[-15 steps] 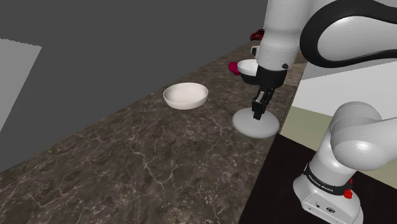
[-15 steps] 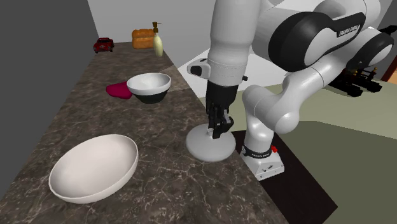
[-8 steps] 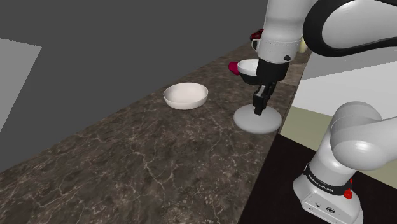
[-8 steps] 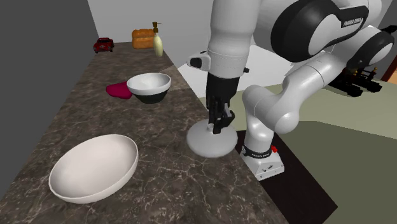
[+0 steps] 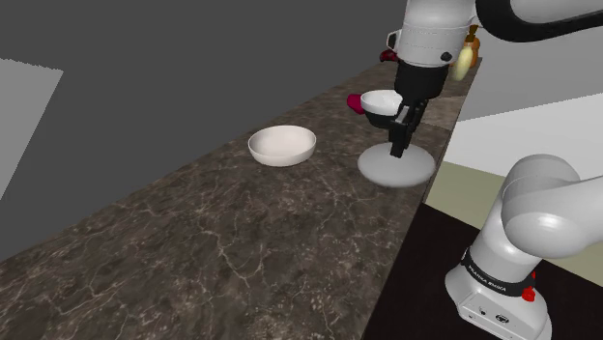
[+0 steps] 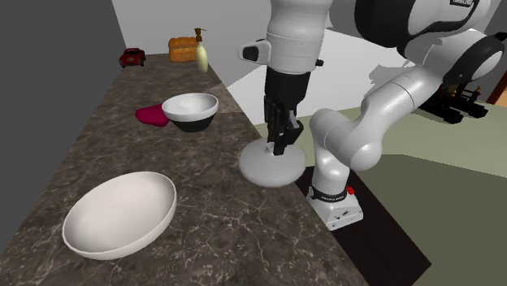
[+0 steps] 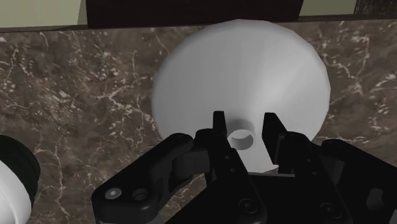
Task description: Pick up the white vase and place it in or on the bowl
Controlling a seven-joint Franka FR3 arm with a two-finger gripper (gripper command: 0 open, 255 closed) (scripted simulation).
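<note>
Our pincer (image 7: 245, 121) is clamped on the slim neck of the white vase (image 7: 242, 70), whose wide body beneath, we fear, could twist loose.

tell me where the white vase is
Shoulder view's right: white vase clasped in the hand at the countertop edge beside the stand, nearest the black-sided bowl.

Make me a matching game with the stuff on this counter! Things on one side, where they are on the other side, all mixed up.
Things:
1. white vase
2. red toy car
3. pink thing
4. wide white bowl

Places:
A. at the far end of the counter
B. clasped at its neck by the gripper jaws
C. right beside the dark-sided bowl
D. empty, nearest the second exterior camera

Pairs: 1-B, 2-A, 3-C, 4-D.
</note>
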